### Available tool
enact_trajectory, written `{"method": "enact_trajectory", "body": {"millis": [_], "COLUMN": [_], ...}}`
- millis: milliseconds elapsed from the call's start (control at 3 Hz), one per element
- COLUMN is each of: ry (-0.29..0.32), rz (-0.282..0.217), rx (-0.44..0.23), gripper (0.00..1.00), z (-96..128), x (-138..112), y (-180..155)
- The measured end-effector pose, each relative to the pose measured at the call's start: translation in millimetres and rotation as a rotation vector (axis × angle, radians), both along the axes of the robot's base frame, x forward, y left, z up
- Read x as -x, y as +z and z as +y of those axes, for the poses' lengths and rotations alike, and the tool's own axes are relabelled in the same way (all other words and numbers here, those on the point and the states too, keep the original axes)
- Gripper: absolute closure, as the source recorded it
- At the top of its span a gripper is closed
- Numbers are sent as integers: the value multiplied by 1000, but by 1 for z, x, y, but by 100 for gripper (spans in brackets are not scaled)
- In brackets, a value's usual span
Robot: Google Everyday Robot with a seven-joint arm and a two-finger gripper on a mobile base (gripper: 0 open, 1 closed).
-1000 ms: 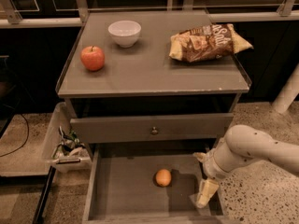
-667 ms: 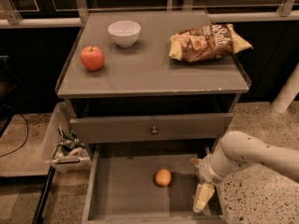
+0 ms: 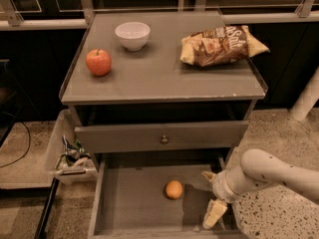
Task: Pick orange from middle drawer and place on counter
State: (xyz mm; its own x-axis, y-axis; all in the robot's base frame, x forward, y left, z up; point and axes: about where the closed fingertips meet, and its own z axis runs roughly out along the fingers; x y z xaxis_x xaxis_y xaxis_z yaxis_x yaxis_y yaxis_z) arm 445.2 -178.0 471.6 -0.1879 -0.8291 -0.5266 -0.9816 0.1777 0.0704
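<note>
The orange [image 3: 174, 189] lies on the floor of the open middle drawer [image 3: 129, 203], right of its centre. My gripper [image 3: 211, 195] is inside the drawer at its right side, a short way to the right of the orange and not touching it. It is open, with one finger toward the back and the other [image 3: 215, 213] near the drawer's front. The counter [image 3: 159, 78] is the grey cabinet top above.
On the counter stand a red apple [image 3: 98, 61] at the left, a white bowl [image 3: 132, 35] at the back and a chip bag [image 3: 222, 45] at the right. A shut drawer front with a knob [image 3: 164, 139] overhangs the open drawer. A white bin [image 3: 65, 156] sits left of the cabinet.
My arm has sunk a little and the gripper has edged slightly left inside the drawer, toward the orange. The orange has not moved.
</note>
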Motion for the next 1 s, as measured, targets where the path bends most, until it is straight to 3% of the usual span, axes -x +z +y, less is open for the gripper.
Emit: {"method": "enact_trajectory", "body": {"millis": [667,1000], "ry": [-55,-33], "rz": [-137,-160], "rx": [-224,-386], "gripper": [0,0], "z": [14,36], "x": [-30,-49], "y": [-20,-38]}}
